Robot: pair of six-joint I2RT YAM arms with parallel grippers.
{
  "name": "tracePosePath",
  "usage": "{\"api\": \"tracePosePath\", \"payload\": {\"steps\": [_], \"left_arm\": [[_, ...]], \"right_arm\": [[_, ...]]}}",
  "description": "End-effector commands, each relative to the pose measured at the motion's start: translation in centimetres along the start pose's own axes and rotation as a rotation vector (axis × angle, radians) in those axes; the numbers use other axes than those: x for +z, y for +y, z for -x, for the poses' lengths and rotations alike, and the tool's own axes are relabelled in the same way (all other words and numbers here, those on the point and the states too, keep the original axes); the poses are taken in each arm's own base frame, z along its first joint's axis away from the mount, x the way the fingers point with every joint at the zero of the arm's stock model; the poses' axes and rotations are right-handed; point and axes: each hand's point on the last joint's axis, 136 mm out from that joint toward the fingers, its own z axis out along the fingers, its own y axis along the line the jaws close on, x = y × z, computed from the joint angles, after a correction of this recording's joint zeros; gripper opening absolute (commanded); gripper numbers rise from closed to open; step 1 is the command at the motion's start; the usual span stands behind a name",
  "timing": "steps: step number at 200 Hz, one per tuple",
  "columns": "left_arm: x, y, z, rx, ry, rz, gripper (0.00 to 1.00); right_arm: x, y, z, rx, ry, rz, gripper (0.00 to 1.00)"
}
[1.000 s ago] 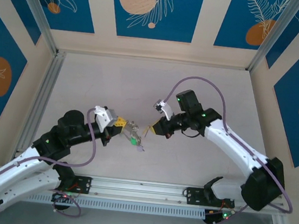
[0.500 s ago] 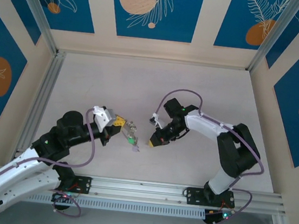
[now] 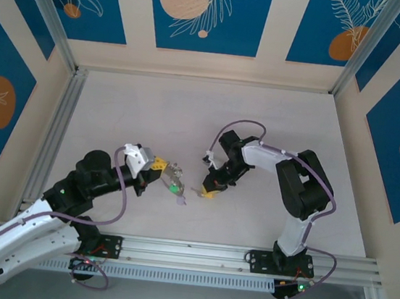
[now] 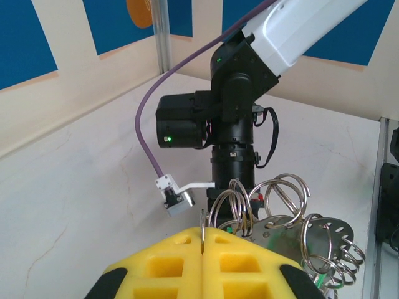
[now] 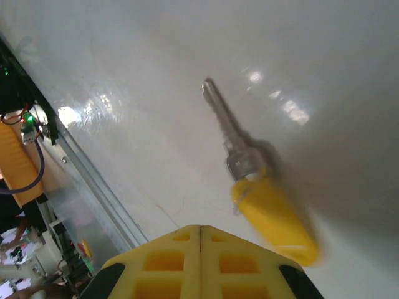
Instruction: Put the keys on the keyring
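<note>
Table: pale top.
Left gripper: yellow fingers pressed together, pinching wire of keyring; ring bunch near table centre.
Right gripper: fingers closed, holding nothing, tips just beside yellow-headed key lying flat on table.
Green-headed key, lilac key: at keyring's near end.
</note>
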Motion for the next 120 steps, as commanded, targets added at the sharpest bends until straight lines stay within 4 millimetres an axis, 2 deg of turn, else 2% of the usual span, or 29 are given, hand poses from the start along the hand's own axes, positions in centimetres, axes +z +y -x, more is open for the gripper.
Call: {"api": "tracePosePath", "payload": {"steps": [1,31,48,62,79,102,120], "left_arm": [[-0.2,-0.6,2.0,0.008,-0.079,-0.027,0.0],[-0.3,-0.7,2.1,0.005,-0.085,-0.032,0.0],[-0.6,-0.7,2.3,0.003,-0.093,-0.031,0.0],[-0.7,-0.8,2.4,0.0,-0.104,-0.033,0.0],[-0.6,-0.8,2.5,-0.004,-0.112,-0.04,0.0],[-0.1,-1.0,2.2,-0.008,-0.094,-0.055,0.0],[-0.1,-1.0,2.2,-0.006,-0.09,-0.053,0.0]], "right_arm": [[-0.7,-0.5,0.7,0.006,-0.015,-0.047,0.13],[-1.8,-0.2,1.1,-0.017,-0.054,-0.093,0.22],[-2.2,0.6,0.1,-0.039,-0.07,-0.113,0.27],[-1.8,1.2,-1.6,-0.09,-0.078,-0.142,0.3],[-1.0,0.6,-3.3,-0.072,-0.106,-0.158,0.37],[0.0,0.1,-3.9,0.012,-0.164,-0.108,0.39],[0.6,0.2,-3.4,0.04,-0.191,-0.072,0.39]]}}
